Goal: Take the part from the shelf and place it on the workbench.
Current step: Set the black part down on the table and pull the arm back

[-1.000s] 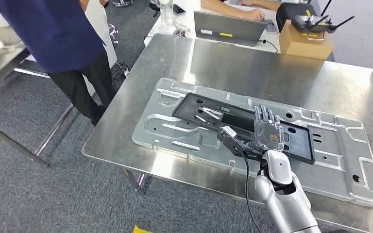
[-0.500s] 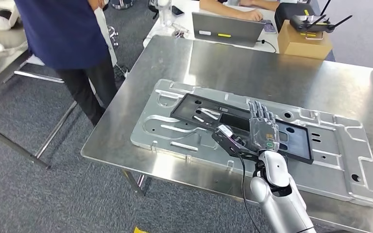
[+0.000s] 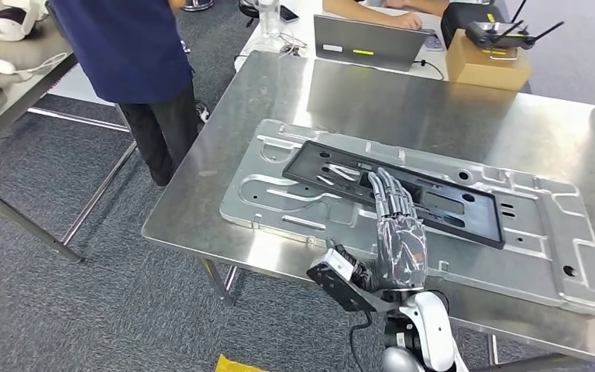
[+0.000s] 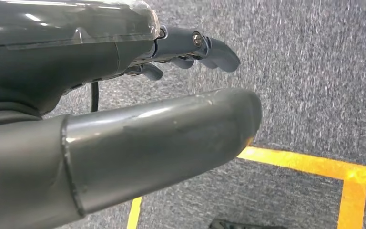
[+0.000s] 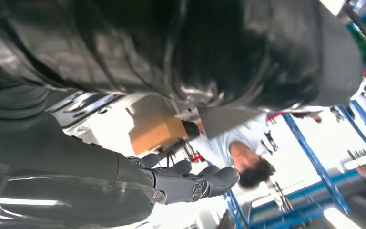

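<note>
Head view: black part (image 3: 403,194) lies flat on a silver plate (image 3: 294,198) on the steel worktop (image 3: 403,101); right hand (image 3: 397,232) hovers above the part's near edge, fingers straight and spread, holding nothing; a person (image 3: 135,62) stands beside the worktop.
Left wrist view: left hand (image 4: 124,95) over grey carpet (image 4: 305,71), fingers apart, holding nothing.
Right wrist view: right hand fingers (image 5: 190,183) extended, released.

Right hand (image 3: 400,232) covers the black part's (image 3: 403,194) near edge; top frame edge crops a person (image 3: 135,54).
</note>
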Robot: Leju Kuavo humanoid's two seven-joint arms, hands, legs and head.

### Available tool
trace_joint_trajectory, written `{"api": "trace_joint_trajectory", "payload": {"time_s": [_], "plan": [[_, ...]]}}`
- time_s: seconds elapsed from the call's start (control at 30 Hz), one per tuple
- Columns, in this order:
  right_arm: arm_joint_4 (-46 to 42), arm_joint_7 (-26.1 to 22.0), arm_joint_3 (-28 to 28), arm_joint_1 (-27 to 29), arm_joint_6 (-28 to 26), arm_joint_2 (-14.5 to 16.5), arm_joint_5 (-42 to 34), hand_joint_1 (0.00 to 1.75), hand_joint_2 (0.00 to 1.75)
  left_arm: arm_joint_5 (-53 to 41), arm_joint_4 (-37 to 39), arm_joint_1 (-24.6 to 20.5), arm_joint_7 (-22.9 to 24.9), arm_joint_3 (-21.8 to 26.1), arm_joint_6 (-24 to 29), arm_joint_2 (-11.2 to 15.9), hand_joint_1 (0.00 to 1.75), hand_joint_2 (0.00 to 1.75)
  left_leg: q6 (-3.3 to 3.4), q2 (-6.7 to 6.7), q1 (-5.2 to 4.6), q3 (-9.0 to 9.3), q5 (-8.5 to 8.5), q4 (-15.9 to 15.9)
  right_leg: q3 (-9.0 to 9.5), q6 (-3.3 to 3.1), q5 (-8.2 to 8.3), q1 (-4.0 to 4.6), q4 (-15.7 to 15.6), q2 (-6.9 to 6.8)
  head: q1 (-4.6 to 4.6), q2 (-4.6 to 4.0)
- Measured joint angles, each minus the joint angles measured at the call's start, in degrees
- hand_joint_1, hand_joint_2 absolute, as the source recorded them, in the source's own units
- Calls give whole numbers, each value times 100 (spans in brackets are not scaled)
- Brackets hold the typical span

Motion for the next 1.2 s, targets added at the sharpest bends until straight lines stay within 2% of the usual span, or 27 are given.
{"api": "trace_joint_trajectory", "payload": {"time_s": [0.1,0.13,0.17,0.23,0.27,0.3,0.33,0.37,0.4,0.47,0.53,0.6,0.63,0.7,0.77,0.8,0.83,0.87,0.9,0.93,0.97,1.0,1.03,1.1,1.13,1.17,1.2], "plan": [[-209,-45,80,246,-216,43,-63,0,0,71,0,10,-7,6,-1,-12,0,0,-112,-6,8,-28,45,-16,-54,-60,125,-10,-104,-13,-1,0],[-264,-74,99,341,-306,63,-148,0,0,107,0,13,-15,9,-1,-15,0,0,-141,-11,9,-68,-70,59,-89,-101,191,-33,-141,-27,-1,0],[-309,-108,115,439,-403,82,-256,0,0,138,0,16,-24,12,-1,-16,0,0,-167,-17,14,-134,-291,246,-141,-132,263,-56,-177,-41,-1,0],[-362,-165,139,626,-558,104,-465,0,0,193,1,17,-40,15,-3,-18,0,0,-214,-15,45,-299,-859,892,-282,-162,377,-60,-170,-57,-1,0],[-376,-185,146,715,-618,106,-581,0,0,214,1,19,-44,16,-3,-18,0,0,-240,-13,57,-348,-1038,1224,-369,-152,426,-60,-150,-61,-1,0],[-382,-196,150,799,-678,106,-731,0,0,245,0,19,-49,20,-3,-17,0,0,-263,-12,67,-333,-1077,1429,-458,-141,469,-62,-119,-66,0,0],[-385,-202,150,887,-752,105,-920,0,0,280,-1,18,-52,27,-2,-17,0,0,-282,-11,76,-235,-999,1462,-548,-124,508,-68,-82,-71,0,0],[-386,-210,150,983,-841,104,-1124,0,0,312,-1,19,-55,37,-2,-17,0,0,-296,-10,88,-33,-846,1286,-640,-101,541,-77,-33,-74,0,0],[-385,-221,150,1079,-934,102,-1300,0,0,340,-2,17,-58,45,-1,-17,0,0,-306,-11,102,243,-724,947,-723,-75,568,-86,25,-75,-1,0],[-382,-244,150,1240,-1088,94,-1516,0,0,369,-2,10,-64,56,-1,-18,0,0,-286,-25,91,756,-714,214,-855,-8,618,-86,132,-68,-1,0],[-366,-204,150,1375,-1210,76,-1704,0,0,407,-2,8,-69,67,7,-19,0,0,-210,-39,52,905,-806,-78,-900,67,686,-75,171,-59,1,0],[-297,-139,150,1575,-1384,33,-2098,0,0,467,-2,11,-69,103,22,-30,0,0,-99,-28,49,832,-733,-94,-914,142,739,-86,162,-48,3,0],[-229,-139,148,1701,-1503,3,-2402,0,0,501,-2,7,-68,126,33,-38,0,0,-38,-16,54,779,-675,-101,-948,175,664,-95,199,-37,3,0],[-9,-253,136,1946,-1758,-62,-2984,0,0,557,-2,6,-67,156,55,-50,0,0,59,11,67,631,-544,-116,-1075,217,189,-109,541,-15,3,0],[254,-405,109,2106,-1946,-94,-3314,0,0,585,-2,12,-67,164,72,-51,0,0,95,31,51,472,-422,-107,-1210,242,-379,-107,1206,-10,3,0],[380,-451,92,2155,-1990,-99,-3422,0,0,591,-2,13,-69,167,76,-53,0,0,98,42,38,392,-362,-98,-1224,246,-475,-105,1488,-10,3,0],[517,-492,73,2193,-2015,-103,-3547,0,0,597,-2,12,-76,169,80,-56,0,0,98,52,24,304,-301,-84,-1174,240,-446,-100,1657,-10,3,0],[675,-548,54,2216,-2024,-105,-3706,0,0,605,-2,12,-90,172,81,-59,0,0,93,58,11,221,-247,-68,-1015,217,-296,-92,1603,-9,3,0],[851,-633,32,2228,-2034,-104,-3873,0,0,615,-2,9,-110,173,82,-66,0,0,85,62,-1,147,-196,-53,-748,177,-126,-76,1338,-6,2,0],[1031,-741,7,2231,-2044,-99,-4037,0,0,624,-2,3,-133,173,81,-80,0,0,74,63,-11,92,-151,-38,-411,119,-42,-54,920,-4,2,0],[1204,-862,-24,2231,-2046,-91,-4200,0,0,631,-2,-2,-154,173,79,-93,0,0,58,61,-23,55,-107,-27,-76,66,-45,-34,449,-4,2,0],[1346,-972,-60,2233,-2026,-76,-4354,0,0,634,-2,-7,-171,173,76,-106,0,0,32,63,-27,39,-61,-29,156,31,-91,-10,92,-4,0,0],[1459,-1071,-105,2235,-1979,-51,-4513,0,0,636,-2,-9,-181,173,72,-115,0,0,2,66,-22,31,-13,-38,281,8,-146,9,-130,-5,1,0],[1646,-1264,-227,2246,-1774,19,-4951,0,0,639,-2,-5,-191,174,66,-116,0,0,-73,69,-8,15,68,-60,265,-20,-84,13,-231,-12,1,0],[1737,-1368,-311,2251,-1639,76,-5176,0,0,643,-2,-3,-194,174,65,-117,0,0,-111,64,-2,-16,19,-27,221,-48,-21,0,-249,-23,2,0],[1836,-1472,-412,2256,-1505,152,-5381,0,0,646,-2,0,-196,175,66,-119,0,0,-148,57,1,-65,-140,82,160,-83,51,-18,-263,-36,-1,0],[1937,-1582,-536,2261,-1376,248,-5508,0,0,649,-2,3,-198,176,67,-120,0,0,-180,50,8,-131,-408,294,86,-115,124,-36,-271,-51,-1,0]]}}
